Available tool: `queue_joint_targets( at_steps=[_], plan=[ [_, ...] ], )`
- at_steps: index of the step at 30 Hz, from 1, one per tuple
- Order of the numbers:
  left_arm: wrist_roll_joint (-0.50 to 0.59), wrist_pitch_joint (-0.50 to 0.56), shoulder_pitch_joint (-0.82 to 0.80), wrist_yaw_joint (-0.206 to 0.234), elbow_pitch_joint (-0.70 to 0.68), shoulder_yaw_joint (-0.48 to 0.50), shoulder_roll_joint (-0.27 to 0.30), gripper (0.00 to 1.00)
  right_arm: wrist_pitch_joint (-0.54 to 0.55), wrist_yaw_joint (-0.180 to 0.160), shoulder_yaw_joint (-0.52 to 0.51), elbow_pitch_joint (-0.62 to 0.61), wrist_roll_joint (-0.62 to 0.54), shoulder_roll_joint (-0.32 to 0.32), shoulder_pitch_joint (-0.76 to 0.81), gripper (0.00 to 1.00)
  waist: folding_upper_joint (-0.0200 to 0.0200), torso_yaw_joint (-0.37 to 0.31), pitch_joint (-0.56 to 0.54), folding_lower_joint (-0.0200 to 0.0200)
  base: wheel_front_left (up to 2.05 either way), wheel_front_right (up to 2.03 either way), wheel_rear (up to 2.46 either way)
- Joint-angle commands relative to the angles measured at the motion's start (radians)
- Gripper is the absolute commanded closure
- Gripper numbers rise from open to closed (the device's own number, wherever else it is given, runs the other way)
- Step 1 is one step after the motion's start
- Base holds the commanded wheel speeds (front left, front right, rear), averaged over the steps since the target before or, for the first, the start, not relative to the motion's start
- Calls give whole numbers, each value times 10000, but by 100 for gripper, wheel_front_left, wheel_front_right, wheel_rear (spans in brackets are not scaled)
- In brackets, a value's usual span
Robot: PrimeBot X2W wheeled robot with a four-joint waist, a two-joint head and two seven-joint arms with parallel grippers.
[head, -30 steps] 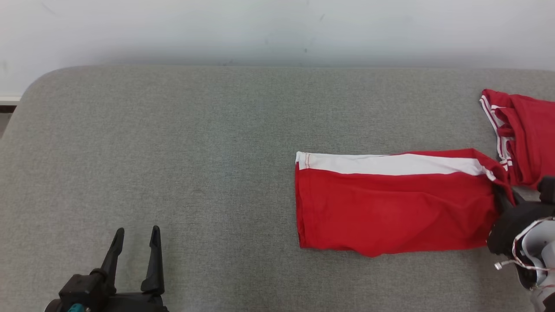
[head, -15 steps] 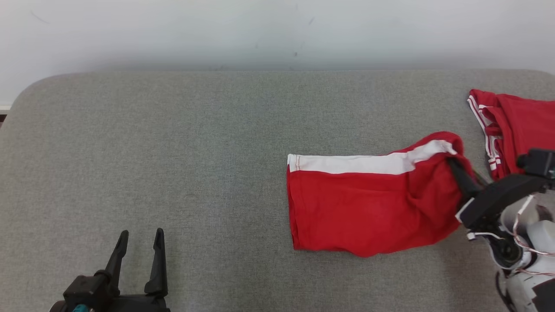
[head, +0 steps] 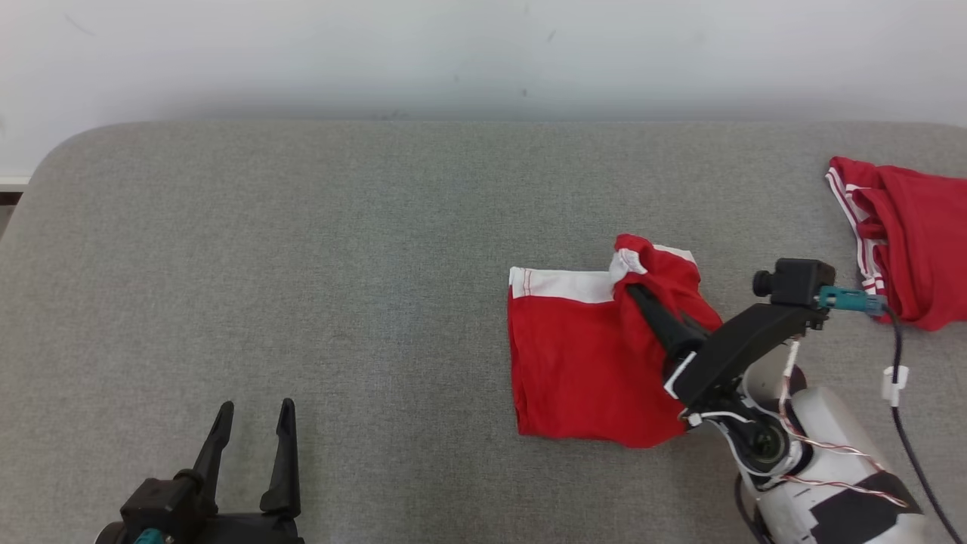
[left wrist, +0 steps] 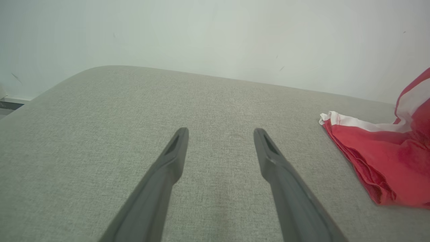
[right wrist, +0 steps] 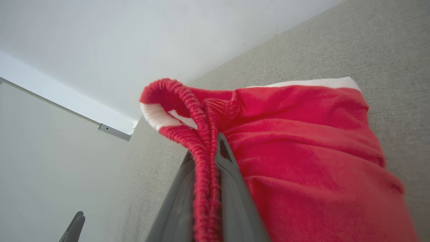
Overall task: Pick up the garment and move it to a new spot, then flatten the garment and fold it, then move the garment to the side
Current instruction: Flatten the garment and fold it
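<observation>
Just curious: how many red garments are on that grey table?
2: one red-and-white garment mid-table, pinched by the right gripper; another red striped garment at the right edge.

Heads up, in the head view we can't make out the fingertips of the right tool (head: 633, 293), they're buried in the bunched-up waistband of the red garment (head: 570, 355), and that arm covers the garment's lower right corner too. The other red garment (head: 910, 234) runs off the right edge, so we only get part of it, and the left tool (head: 257, 406) is chopped by the bottom edge below its fingers. From the left wrist view, the red garment also runs off the right edge.
</observation>
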Motion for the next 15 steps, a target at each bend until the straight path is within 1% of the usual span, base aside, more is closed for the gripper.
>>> queue_joint_targets(
  at_steps=[1,8,14,15],
  plan=[
    [-73,-3,-45,36,16,-20,-1,0,-68,-28,-2,113,-142,127,-80,100,0,56,34,0,0,0,0],
    [-225,-3,-166,87,60,-177,-3,0,-460,-27,32,1236,-1118,895,-480,100,0,314,211,0,0,0,0],
    [-316,-3,-268,143,104,-300,-2,0,-960,-27,191,2203,-1610,1232,-735,100,0,476,330,0,0,0,0],
    [-327,-3,-272,155,117,-311,-2,0,-1074,-27,256,2319,-1747,1253,-792,91,0,484,333,0,0,0,0]
  ],
)
